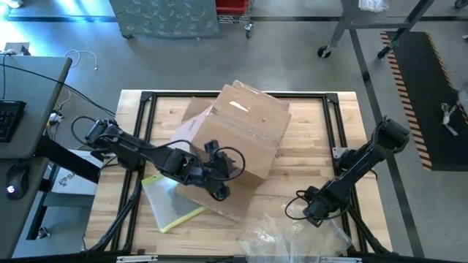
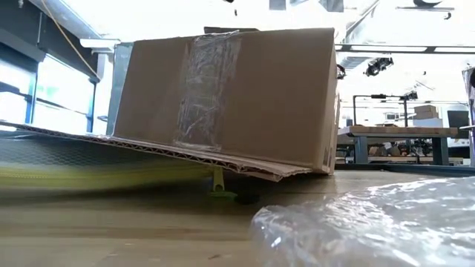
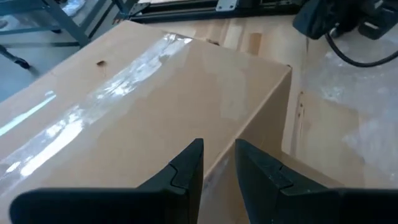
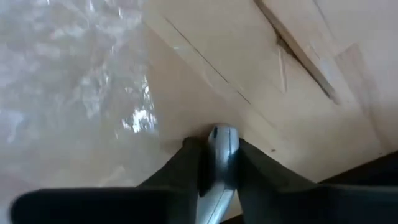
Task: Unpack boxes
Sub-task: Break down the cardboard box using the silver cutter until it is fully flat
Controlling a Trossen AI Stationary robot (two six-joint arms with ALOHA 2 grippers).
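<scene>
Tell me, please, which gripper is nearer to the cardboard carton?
Left. The left gripper is over the cardboard carton at its near edge; the right gripper is off to its side, by the plastic film.

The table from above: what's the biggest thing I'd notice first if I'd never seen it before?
The big brown cardboard box with shiny clear tape sits in the middle of the wooden table. The left gripper hovers at the box's near edge. By the table's front edge, the right gripper is closing on a small silvery thing next to the crinkly clear plastic film.
</scene>
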